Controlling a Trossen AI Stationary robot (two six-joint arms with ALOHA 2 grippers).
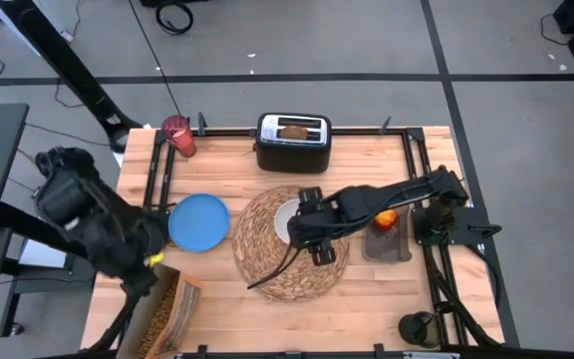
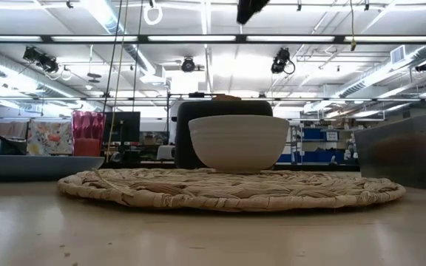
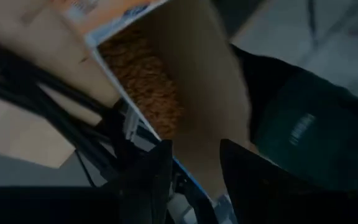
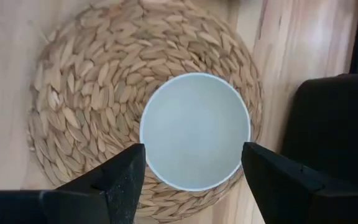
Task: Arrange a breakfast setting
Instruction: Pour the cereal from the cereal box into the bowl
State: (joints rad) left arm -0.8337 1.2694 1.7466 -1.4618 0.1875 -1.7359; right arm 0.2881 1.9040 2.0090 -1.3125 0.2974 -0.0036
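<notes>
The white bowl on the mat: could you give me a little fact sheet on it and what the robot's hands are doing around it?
bowl: white bowl, upright, empty
rests on: round woven straw placemat, toward the toaster side
right hand: open, directly above the bowl, not touching
left hand: open, at the table's left edge by an open cereal box
beside mat: blue plate to its left
behind: black toaster with toast in a slot
</notes>
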